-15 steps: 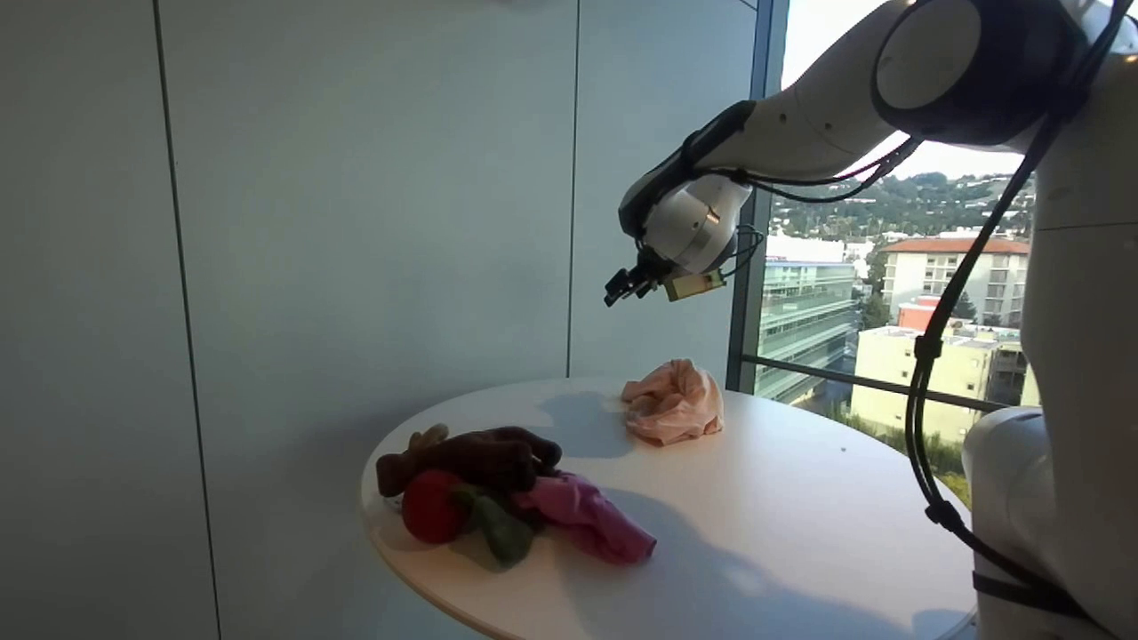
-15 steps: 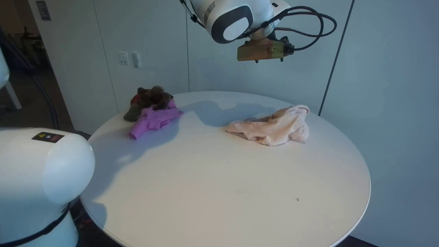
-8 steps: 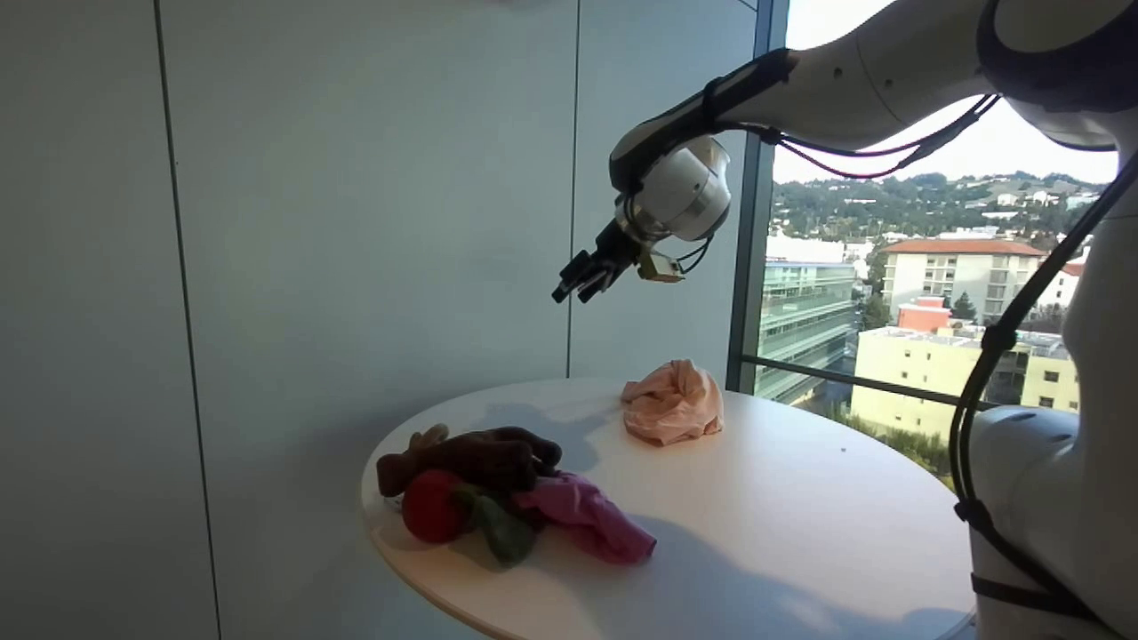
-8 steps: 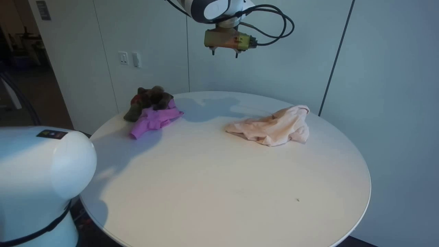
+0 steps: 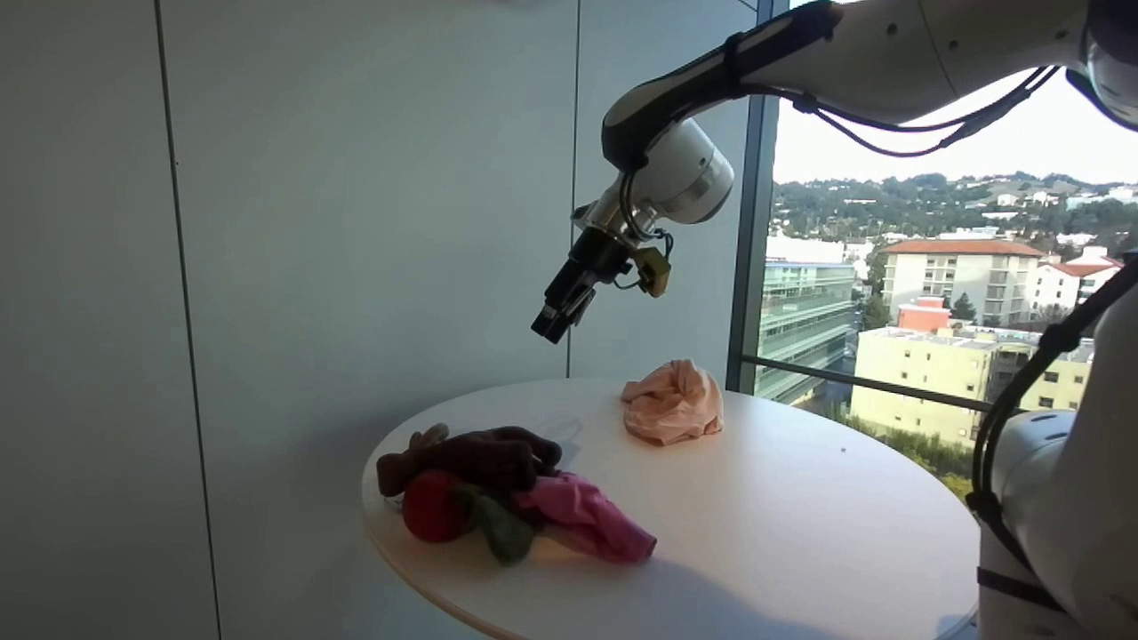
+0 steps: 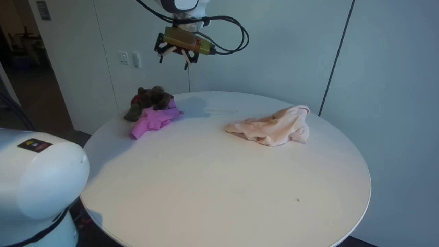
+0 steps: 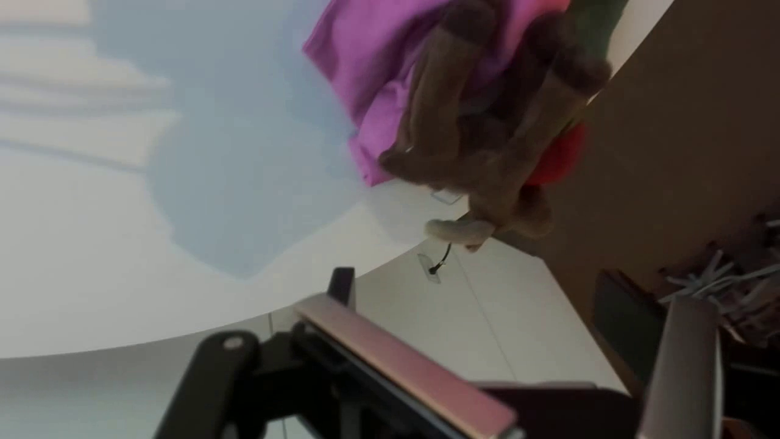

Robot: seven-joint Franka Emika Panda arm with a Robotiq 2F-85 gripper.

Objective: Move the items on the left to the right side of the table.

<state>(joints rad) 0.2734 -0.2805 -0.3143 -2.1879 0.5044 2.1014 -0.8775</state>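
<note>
A pile lies on the round white table [image 6: 226,192]. It holds a brown plush toy [image 5: 471,458], a red round item [image 5: 434,507], a dark green item [image 5: 505,531] and a pink-purple cloth [image 5: 594,523]. The plush [image 6: 152,97] and cloth [image 6: 154,118] are at the table's left in an exterior view. In the wrist view the plush [image 7: 481,152] lies partly over the cloth [image 7: 378,79]. A peach cloth [image 6: 274,127] lies crumpled apart, to the right. My gripper [image 6: 174,63] is open and empty, in the air above and right of the pile; it also shows [image 5: 548,332] tilted downward.
A plain wall [image 5: 373,222] stands close behind the table. A window [image 5: 933,267] is beyond the arm. The robot's white base [image 6: 41,178] is at the table's near left corner. The pile sits close to the table's edge. Cables [image 6: 236,37] loop from the wrist.
My gripper has moved from above the peach cloth side toward the pile, leftward in both exterior views. It has turned to point more downward. The objects on the table have not moved.
</note>
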